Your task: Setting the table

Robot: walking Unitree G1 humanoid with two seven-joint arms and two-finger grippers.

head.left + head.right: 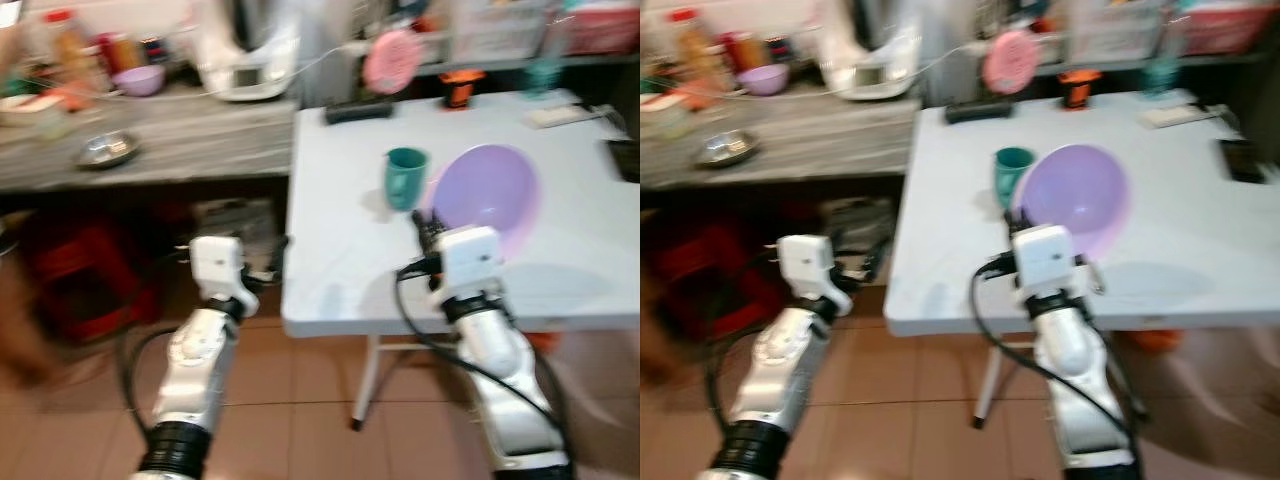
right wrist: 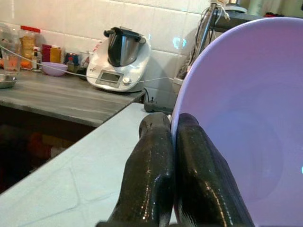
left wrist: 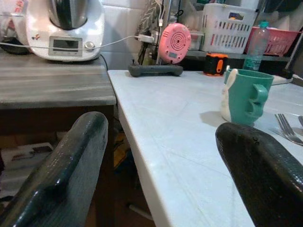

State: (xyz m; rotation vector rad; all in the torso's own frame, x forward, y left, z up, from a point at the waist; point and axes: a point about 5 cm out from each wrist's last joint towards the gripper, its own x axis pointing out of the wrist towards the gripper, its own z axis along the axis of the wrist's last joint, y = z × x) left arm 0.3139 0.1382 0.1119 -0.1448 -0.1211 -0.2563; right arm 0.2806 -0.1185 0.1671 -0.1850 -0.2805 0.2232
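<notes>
The purple bowl (image 2: 246,123) is pinched by its rim between the two black fingers (image 2: 151,179) of the right gripper (image 2: 173,127). One finger sits inside the rim and one outside, squeezed together on it. The bowl tips up on its edge, above the white table (image 1: 340,270).

The bowl looks like thin plastic, so it is likely light and a bit bendy, and it would not break if it fell. It looks smooth, so it could slip or swing in such a small pinch. The rim is the only good place to hold it, because the round body is too wide for the fingers.

The left gripper (image 3: 161,156) has its fingers spread wide with nothing between them. It waits at the table's corner. Past its fingers stands a green mug (image 3: 244,97), and a fork (image 3: 288,130) lies just beside the mug.

The right wrist view shows the pinch on the rim up close. The head views show the mug just beside the bowl, and the gray counter (image 1: 190,145) next to the table. The left wrist view shows the fork.
</notes>
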